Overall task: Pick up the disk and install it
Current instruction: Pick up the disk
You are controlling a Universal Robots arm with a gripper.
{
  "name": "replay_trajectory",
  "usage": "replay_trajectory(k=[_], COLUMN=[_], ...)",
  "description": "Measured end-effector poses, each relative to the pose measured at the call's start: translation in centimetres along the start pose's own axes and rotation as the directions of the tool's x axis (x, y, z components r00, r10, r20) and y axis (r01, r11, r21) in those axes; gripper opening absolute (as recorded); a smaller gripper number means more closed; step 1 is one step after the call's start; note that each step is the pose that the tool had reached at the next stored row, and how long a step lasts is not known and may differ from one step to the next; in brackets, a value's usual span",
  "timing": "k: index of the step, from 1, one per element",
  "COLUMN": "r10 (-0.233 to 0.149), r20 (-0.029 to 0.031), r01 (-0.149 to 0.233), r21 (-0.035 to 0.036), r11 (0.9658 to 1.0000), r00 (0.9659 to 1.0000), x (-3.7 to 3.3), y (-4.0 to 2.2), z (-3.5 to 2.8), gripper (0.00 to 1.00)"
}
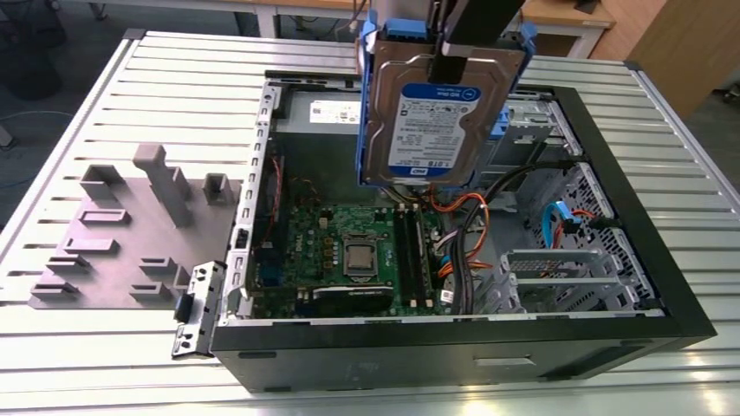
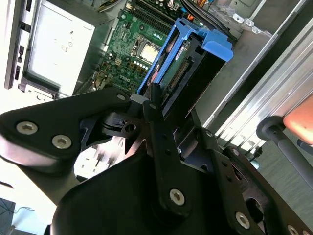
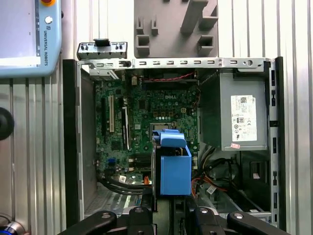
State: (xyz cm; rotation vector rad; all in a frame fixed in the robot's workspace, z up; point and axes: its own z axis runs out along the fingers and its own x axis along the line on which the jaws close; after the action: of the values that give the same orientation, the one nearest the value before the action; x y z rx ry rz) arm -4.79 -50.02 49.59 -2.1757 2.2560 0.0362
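Note:
The disk [image 1: 431,121] hangs upright above the open computer case [image 1: 665,286], its white-and-blue label facing the exterior camera and blue carrier rails along both long edges. My gripper [image 1: 453,62] is shut on its upper end. In the second wrist view the disk [image 2: 188,61] extends away from the gripper [image 2: 146,105] toward the motherboard [image 2: 139,41]. In the first wrist view the disk's blue carrier end [image 3: 174,166] sits just beyond the gripper [image 3: 168,214], over the case interior near the cables.
Inside the case lie the motherboard [image 1: 347,251], a grey power-supply box [image 3: 242,115] with a white sticker, cable bundles [image 1: 463,251] and metal drive cages [image 1: 561,273]. A grey fixture plate [image 1: 116,234] with upright blocks sits at the exterior view's left on the slatted table [image 1: 69,364].

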Motion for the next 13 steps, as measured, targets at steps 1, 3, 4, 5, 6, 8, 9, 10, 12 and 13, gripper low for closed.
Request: replay_trajectory(k=[1,3,4,5,6,8,9,10,12,13], r10=[0.000,0.000,0.000,0.000,0.000,0.000,0.000,0.000,0.000,0.000], r20=[-0.0003,-0.0007,-0.0009,-0.0013,-0.0016,-0.0024,-0.0027,-0.0031,-0.0037,-0.0040], r01=[0.000,0.000,0.000,0.000,0.000,0.000,0.000,0.000,0.000,0.000], r21=[0.0000,0.0000,0.0001,0.0000,0.0001,0.0001,0.0001,0.0000,0.0001,0.0001], r11=[1.0000,1.0000,1.0000,1.0000,1.0000,1.0000,1.0000,1.0000,1.0000,1.0000], r00=[1.0000,1.0000,1.0000,1.0000,1.0000,1.0000,1.0000,1.0000,1.0000,1.0000], x=[0.11,0.36,0.48,0.59,0.70,0.96,1.08,1.20,1.44,1.56], y=[-0.01,-0.01,-0.02,-0.02,-0.03,-0.04,-0.04,-0.04,-0.05,-0.06], z=[-0.01,-0.01,-0.01,-0.01,-0.02,-0.02,-0.03,-0.03,-0.03,-0.03], gripper=[0.35,0.35,0.35,0.35,0.35,0.35,0.35,0.35,0.35,0.35])
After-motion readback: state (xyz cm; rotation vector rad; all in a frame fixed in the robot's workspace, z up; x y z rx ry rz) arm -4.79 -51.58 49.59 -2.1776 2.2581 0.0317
